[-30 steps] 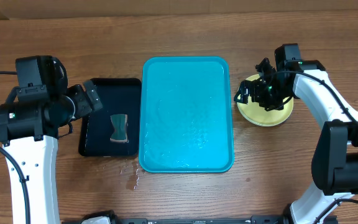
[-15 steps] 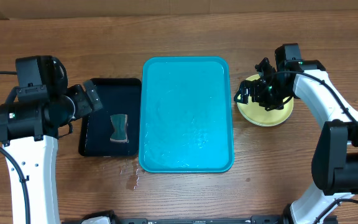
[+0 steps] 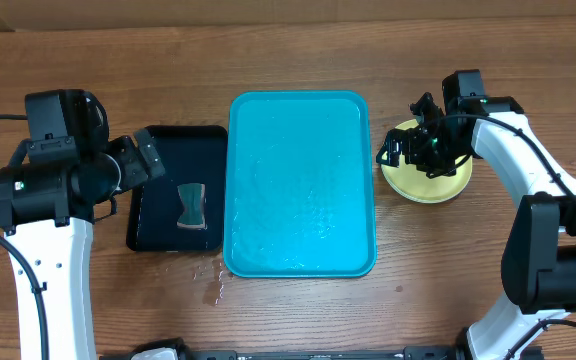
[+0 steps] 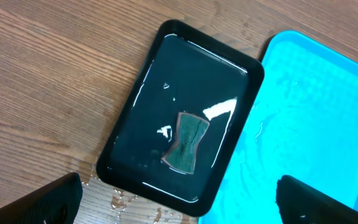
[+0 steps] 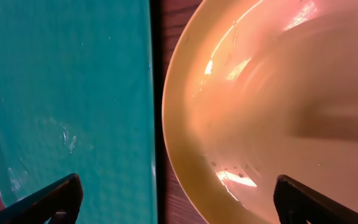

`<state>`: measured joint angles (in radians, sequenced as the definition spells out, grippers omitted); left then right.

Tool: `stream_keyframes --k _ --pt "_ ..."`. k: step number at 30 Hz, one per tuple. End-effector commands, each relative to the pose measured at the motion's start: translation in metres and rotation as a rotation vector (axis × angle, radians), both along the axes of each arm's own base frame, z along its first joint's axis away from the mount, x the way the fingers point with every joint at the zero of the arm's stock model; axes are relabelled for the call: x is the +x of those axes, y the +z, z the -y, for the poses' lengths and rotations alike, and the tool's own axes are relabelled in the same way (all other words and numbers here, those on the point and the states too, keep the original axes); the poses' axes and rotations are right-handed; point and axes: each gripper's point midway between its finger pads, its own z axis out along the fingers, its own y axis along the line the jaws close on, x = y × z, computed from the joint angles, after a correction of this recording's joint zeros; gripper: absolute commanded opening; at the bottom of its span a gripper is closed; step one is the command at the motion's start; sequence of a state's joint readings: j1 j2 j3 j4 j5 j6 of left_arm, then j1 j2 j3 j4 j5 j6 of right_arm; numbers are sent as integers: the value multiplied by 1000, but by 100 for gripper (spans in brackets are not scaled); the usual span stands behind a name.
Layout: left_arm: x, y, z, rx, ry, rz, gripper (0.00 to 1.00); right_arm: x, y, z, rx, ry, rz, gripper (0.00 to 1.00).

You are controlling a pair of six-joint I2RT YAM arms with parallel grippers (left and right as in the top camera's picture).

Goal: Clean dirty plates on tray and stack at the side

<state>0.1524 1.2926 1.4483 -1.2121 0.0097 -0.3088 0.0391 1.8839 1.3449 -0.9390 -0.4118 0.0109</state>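
Note:
The turquoise tray lies at the table's middle, wet and with nothing on it; its edge also shows as the tray and the tray. A pale yellow plate rests on the wood just right of it, and the plate fills the right wrist view, glossy. My right gripper hovers over the plate's left rim, open and holding nothing, as the right gripper also shows. My left gripper is open above the black tray's left end; the left gripper holds nothing.
A smaller black tray sits left of the turquoise one, holding water and a dark green sponge; the sponge lies near its middle. Water drops spot the wood by the black tray's near corner.

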Motion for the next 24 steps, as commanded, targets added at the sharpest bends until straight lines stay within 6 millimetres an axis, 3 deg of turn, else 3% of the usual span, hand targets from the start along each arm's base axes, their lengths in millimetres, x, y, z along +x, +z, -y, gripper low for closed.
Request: stream_keyframes --k 1,9,13,20,24 --pt "1 4 -4 8 19 9 100 1 10 0 8 5 32 100" --pt "2 4 -4 9 19 9 100 1 10 0 8 5 31 100" --pt "2 4 -4 8 19 9 100 2 19 -1 9 7 56 100" --pt "2 4 -4 8 19 9 100 -1 69 -14 17 43 195 100" --pt "2 4 -4 8 19 9 100 -8 115 -20 27 60 325 100"
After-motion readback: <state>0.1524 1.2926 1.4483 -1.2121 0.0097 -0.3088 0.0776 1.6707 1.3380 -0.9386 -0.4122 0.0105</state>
